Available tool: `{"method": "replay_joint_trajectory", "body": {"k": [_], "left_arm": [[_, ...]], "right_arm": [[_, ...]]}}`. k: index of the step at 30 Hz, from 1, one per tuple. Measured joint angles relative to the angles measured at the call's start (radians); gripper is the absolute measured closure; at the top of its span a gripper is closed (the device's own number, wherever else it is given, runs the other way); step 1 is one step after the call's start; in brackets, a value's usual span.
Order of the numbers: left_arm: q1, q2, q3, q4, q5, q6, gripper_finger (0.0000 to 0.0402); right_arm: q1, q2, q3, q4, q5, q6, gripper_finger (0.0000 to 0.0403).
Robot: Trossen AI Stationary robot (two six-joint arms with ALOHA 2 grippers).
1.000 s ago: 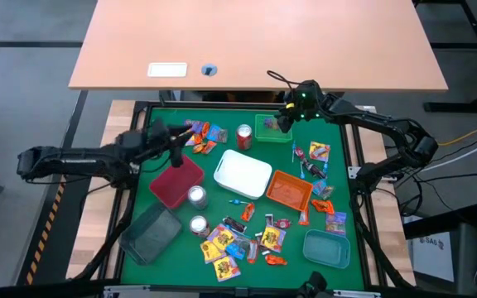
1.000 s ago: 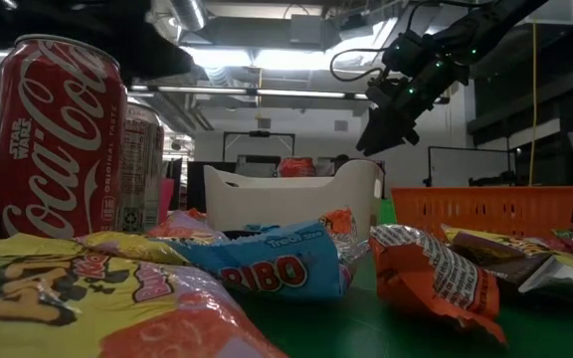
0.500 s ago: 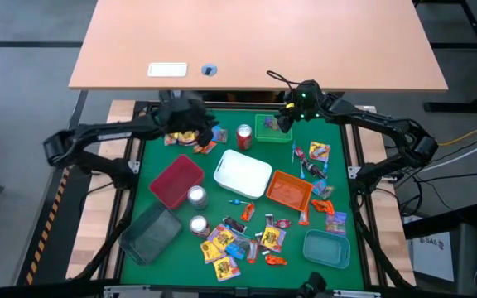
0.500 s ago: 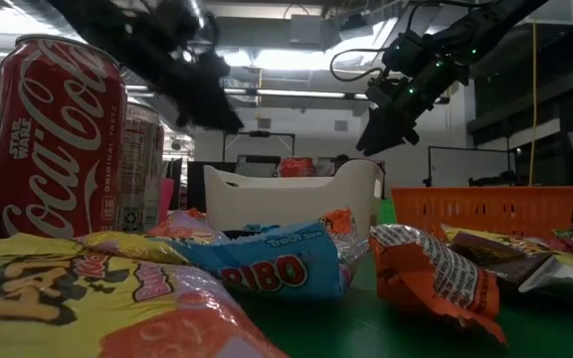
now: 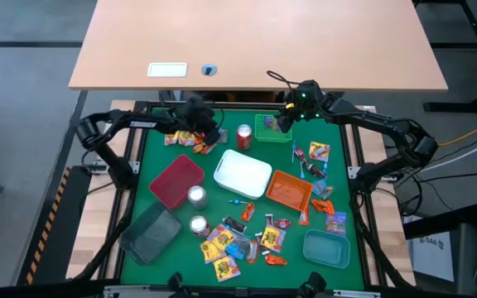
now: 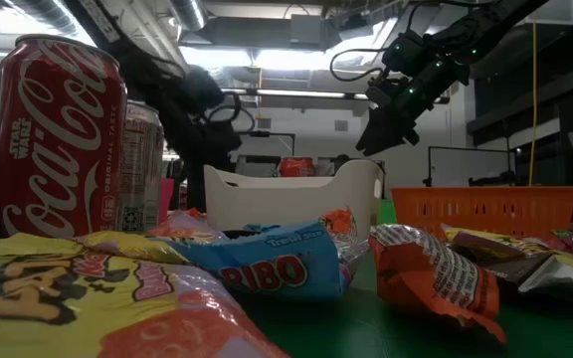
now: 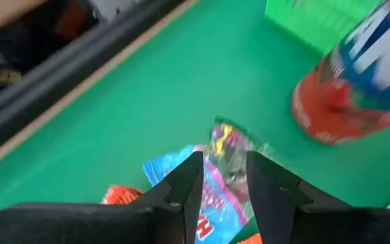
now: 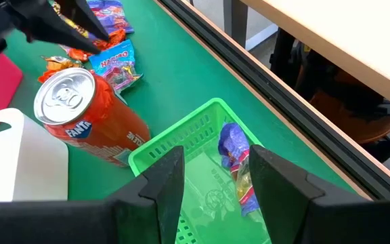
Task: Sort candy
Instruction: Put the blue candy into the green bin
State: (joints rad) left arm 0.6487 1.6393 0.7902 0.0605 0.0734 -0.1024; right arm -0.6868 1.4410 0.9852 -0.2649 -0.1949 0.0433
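Note:
Wrapped candy lies in three loose heaps on the green mat: far left (image 5: 199, 139), near middle (image 5: 247, 240) and right (image 5: 317, 165). My left gripper (image 5: 214, 134) hangs tilted down over the far-left heap, open. In the left wrist view its fingers (image 7: 223, 181) frame a blue and pink packet (image 7: 215, 193) lying flat on the mat; I cannot tell whether they touch it. My right gripper (image 5: 284, 124) hovers open above the green basket (image 8: 181, 146), which holds purple wrapped candy (image 8: 234, 154).
An orange can (image 8: 87, 115) stands between the far-left heap and the green basket. Red (image 5: 175, 180), white (image 5: 243, 172), orange (image 5: 289, 189), teal (image 5: 327, 248) and grey (image 5: 151, 233) trays lie on the mat. Two cans (image 5: 197, 209) stand near the red tray.
My left arm has swung from the table's left side, past the red tray, toward the far edge and rightward. It has come down over the far-left candy heap, tipping its gripper downward. Its fingers stay apart.

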Motion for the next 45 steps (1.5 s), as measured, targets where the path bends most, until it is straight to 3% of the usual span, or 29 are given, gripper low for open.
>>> {"method": "replay_joint_trajectory", "body": {"k": [19, 28, 40, 45], "left_arm": [[-0.017, 0.143, 0.000, 0.028, -0.003, 0.000, 0.0303], [-0.017, 0.147, 0.001, 0.043, -0.007, 0.000, 0.0384], [-0.013, 0.032, -0.003, 0.034, -0.013, 0.000, 0.0401], [-0.013, -0.042, -0.003, 0.045, -0.011, -0.001, 0.0401]], "right_arm": [[0.000, 0.000, 0.000, 0.000, 0.000, 0.000, 0.0237], [0.000, 0.000, 0.002, -0.002, 0.000, 0.000, 0.0237], [0.000, 0.000, 0.201, -0.317, 0.000, -0.070, 0.0237], [0.000, -0.012, 0.230, -0.369, 0.000, -0.085, 0.0237]]}}
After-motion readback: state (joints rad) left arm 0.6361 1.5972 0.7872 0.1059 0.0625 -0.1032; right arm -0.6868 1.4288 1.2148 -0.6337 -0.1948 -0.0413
